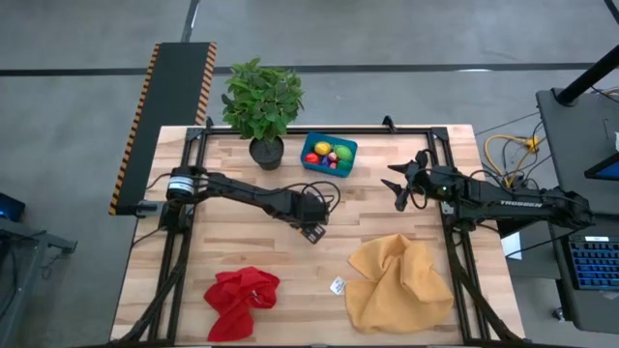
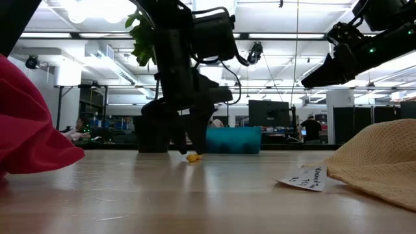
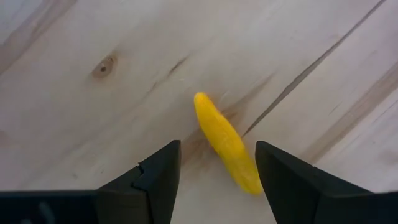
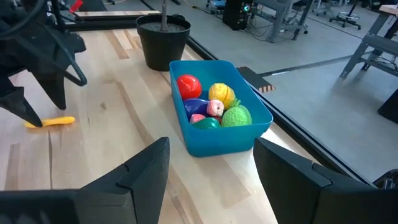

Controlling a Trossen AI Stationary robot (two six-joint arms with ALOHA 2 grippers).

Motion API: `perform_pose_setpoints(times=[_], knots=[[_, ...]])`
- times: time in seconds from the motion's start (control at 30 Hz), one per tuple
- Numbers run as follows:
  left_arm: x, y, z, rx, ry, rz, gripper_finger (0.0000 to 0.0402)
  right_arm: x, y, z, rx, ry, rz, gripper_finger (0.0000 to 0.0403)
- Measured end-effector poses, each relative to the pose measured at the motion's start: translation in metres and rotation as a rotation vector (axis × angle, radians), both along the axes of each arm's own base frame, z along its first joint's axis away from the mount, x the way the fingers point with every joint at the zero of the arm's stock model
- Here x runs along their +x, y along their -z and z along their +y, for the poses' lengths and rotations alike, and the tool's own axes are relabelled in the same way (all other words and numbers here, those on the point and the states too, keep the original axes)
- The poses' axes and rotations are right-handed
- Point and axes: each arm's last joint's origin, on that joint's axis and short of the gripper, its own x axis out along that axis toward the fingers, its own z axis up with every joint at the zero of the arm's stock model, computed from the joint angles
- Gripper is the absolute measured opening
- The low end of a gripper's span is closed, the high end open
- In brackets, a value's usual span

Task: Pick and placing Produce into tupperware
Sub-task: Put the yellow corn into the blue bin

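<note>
A small yellow banana-shaped toy lies flat on the bare wood near the table's middle, also seen low down and from afar. My left gripper is open and points down over it, one finger on each side, its tips close to the table. The teal tub stands by the far edge and holds several toy pieces: red, yellow, green, purple, pink. My right gripper is open and raised to the tub's right.
A potted plant stands left of the tub at the far edge. A red cloth lies near-left, a mustard-yellow cloth near-right, and a small white tag between them. Bare wood lies between the yellow toy and the tub.
</note>
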Motion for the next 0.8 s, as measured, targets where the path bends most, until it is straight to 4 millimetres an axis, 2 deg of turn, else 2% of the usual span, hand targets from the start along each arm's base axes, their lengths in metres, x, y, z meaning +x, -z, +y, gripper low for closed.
perform_pose_setpoints(times=[0.53,0.63,0.8], knots=[[-0.004,0.013,0.001,0.012,-0.030,-0.030,0.0189,0.000,0.000,0.000,0.000,0.000,0.000,0.0226],[-0.005,0.015,0.001,0.022,-0.017,-0.024,0.0170,0.000,0.000,0.000,0.000,0.000,0.000,0.0226],[-0.005,0.014,0.001,0.050,0.065,-0.009,0.0112,0.000,0.000,0.000,0.000,0.000,0.000,0.0226]])
